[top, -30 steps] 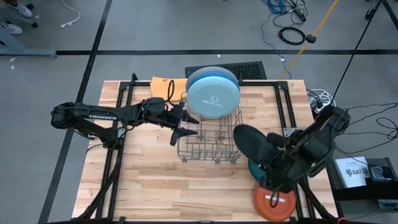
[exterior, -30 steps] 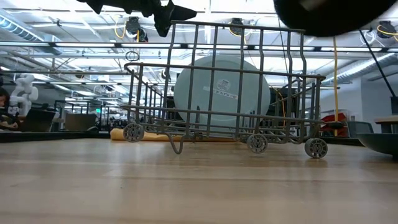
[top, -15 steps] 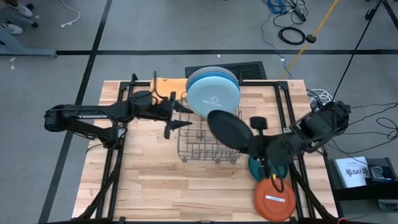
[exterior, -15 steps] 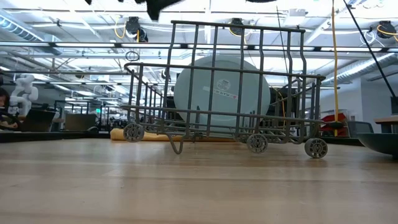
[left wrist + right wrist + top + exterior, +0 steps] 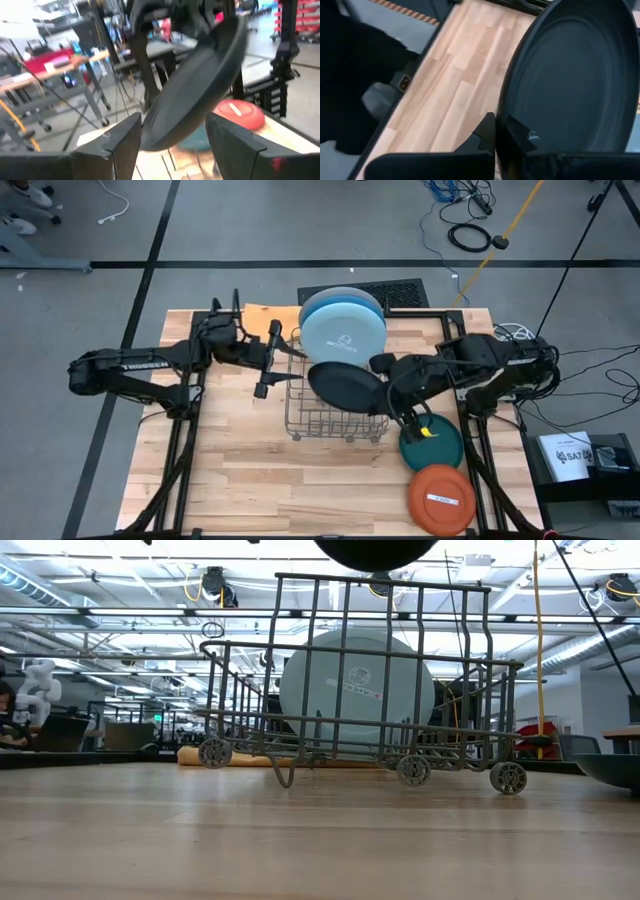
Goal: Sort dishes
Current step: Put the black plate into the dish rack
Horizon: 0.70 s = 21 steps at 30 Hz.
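Black plate (image 5: 347,386) — pinched by its rim in the right gripper (image 5: 385,370), fingers pressed hard together on it; a second ago it hung high over the rack's right side, near the teal plate (image 5: 432,445), and it has since been swung across to hover tilted over the wire rack (image 5: 335,413), above its top rail in the low view. Not yet slotted. Left gripper (image 5: 267,361) — fingers part open, holding nothing; drawn back from the rack's left edge toward the orange cloth (image 5: 262,317), leaving the rack free. Grey plate (image 5: 343,335) — upright at the rack's far end, the blue plate (image 5: 340,298) just behind it; both unmoved. Teal plate and orange plate (image 5: 441,499) — flat on the table (image 5: 230,470), right of the rack, still waiting. Reading: two large plates racked, the third on its way in — lowering it into a slot looks next, and the tilt could catch a wire.
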Motion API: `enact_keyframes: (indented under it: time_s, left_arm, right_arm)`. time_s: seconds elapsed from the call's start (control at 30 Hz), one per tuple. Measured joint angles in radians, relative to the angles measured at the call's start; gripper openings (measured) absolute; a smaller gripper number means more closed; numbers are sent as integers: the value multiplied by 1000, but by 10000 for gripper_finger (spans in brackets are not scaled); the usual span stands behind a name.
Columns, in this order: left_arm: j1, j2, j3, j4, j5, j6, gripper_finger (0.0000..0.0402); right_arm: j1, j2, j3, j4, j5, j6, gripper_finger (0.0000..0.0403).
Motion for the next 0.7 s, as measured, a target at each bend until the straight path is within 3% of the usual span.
enact_keyframes:
  time_s: [0.1, 0.3, 0.5, 0.7]
  left_arm:
    - [8, 16, 1, 12, 15, 6, 223]
    - [15, 29, 2, 21, 147, 22, 223]
    - [15, 55, 3, 55, 159, 21, 222]
    - [16, 86, 2, 107, 170, 25, 170]
  right_arm:
    - [-30, 0, 0, 2, -39, -31, 4]
    - [-79, 0, 0, 16, -100, -78, 4]
    - [-118, 5, 0, 47, -159, -136, 4]
    - [-154, 14, -1, 55, -218, -157, 4]
